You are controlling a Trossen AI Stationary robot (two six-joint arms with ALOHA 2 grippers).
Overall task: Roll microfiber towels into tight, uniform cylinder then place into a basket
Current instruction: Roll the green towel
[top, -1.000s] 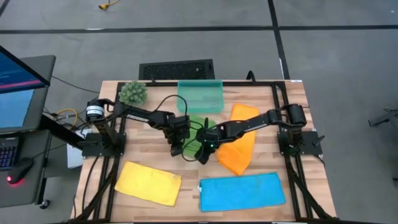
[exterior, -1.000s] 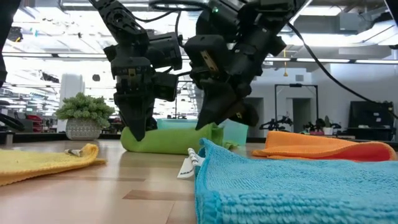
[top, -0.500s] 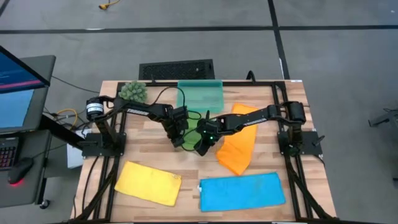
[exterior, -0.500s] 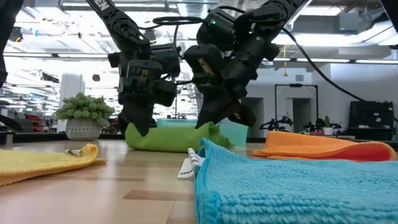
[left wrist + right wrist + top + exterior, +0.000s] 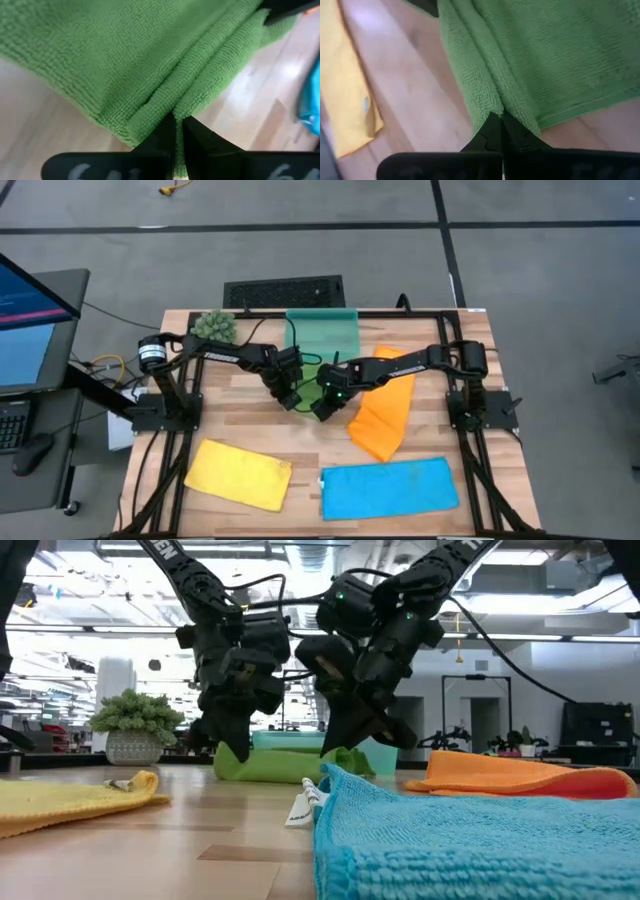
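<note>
So both hands are pinched down on the green towel (image 5: 285, 764), one per end, which makes sense if you want the roll even and tight. The left hand (image 5: 177, 122) is closed on a fold of it, and the right hand (image 5: 501, 120) is closed on the other end. The towel sits mid-surface (image 5: 240, 420), right in front of the basket (image 5: 322, 333), so it's a short hop once rolled. Orange (image 5: 383, 412), yellow (image 5: 238, 473) and blue (image 5: 388, 487) towels lie flat, waiting their turn, I'd guess.

high: overhead | low: table-level | wrists: close; all share green towel (image 5: 285, 764)
</note>
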